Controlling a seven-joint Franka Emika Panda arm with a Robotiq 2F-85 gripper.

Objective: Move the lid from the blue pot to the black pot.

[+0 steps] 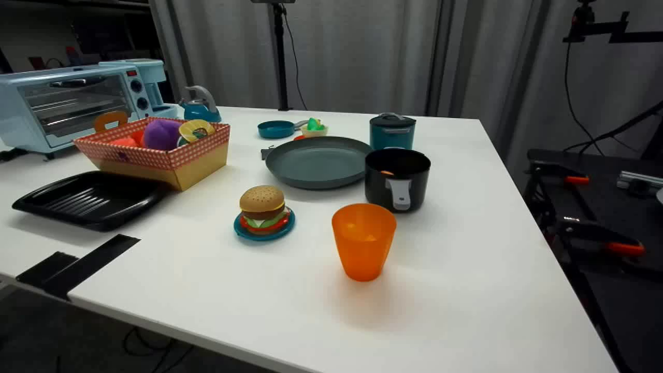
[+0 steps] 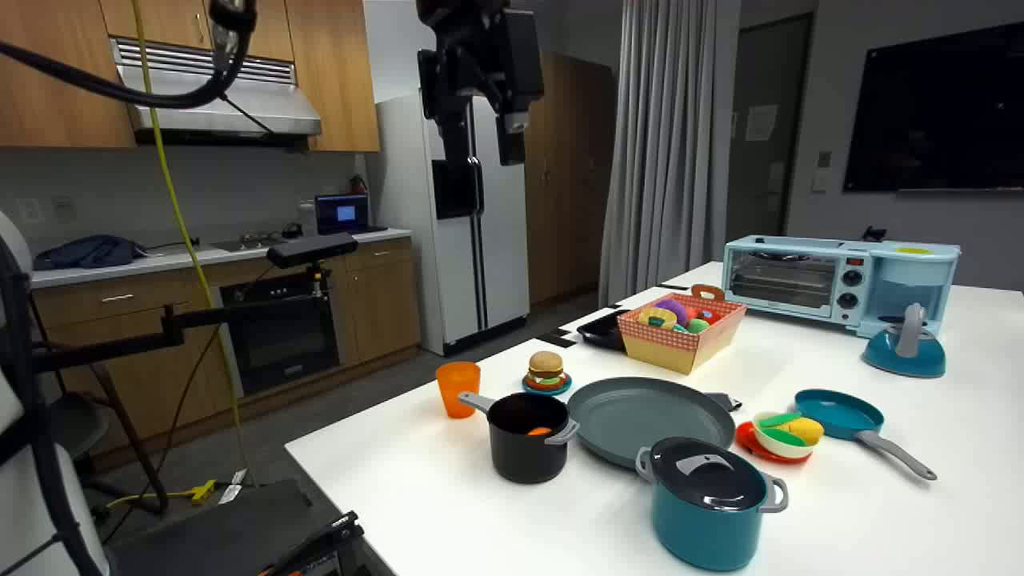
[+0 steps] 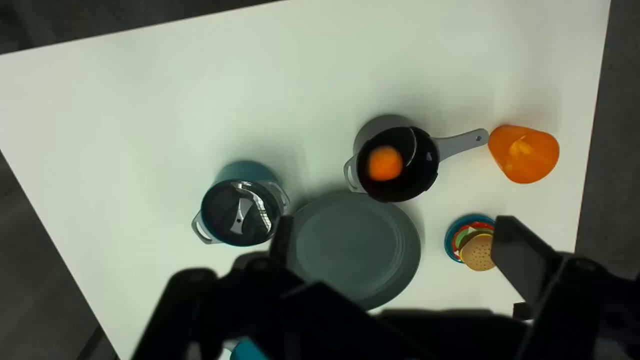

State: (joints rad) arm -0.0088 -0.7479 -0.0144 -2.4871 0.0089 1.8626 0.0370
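Lid (image 2: 708, 482): on the blue pot (image 2: 706, 530); its low grip (image 3: 241, 217) could slip from a shallow pinch.
Blue pot: side handles (image 2: 773, 507) flank the lid, so an off-centre grasp might snag one and drag the pot along.
Black pot (image 2: 526, 450): uncovered, an orange piece (image 3: 385, 163) inside; a skewed release could leave the lid tilted or let it fall off.
Cup (image 2: 458, 390): near that pot's long handle (image 3: 462, 144); a bump there might topple it.
Gripper (image 2: 484, 154): jaws wide apart, well above the table (image 2: 448, 496), holding and touching nothing.
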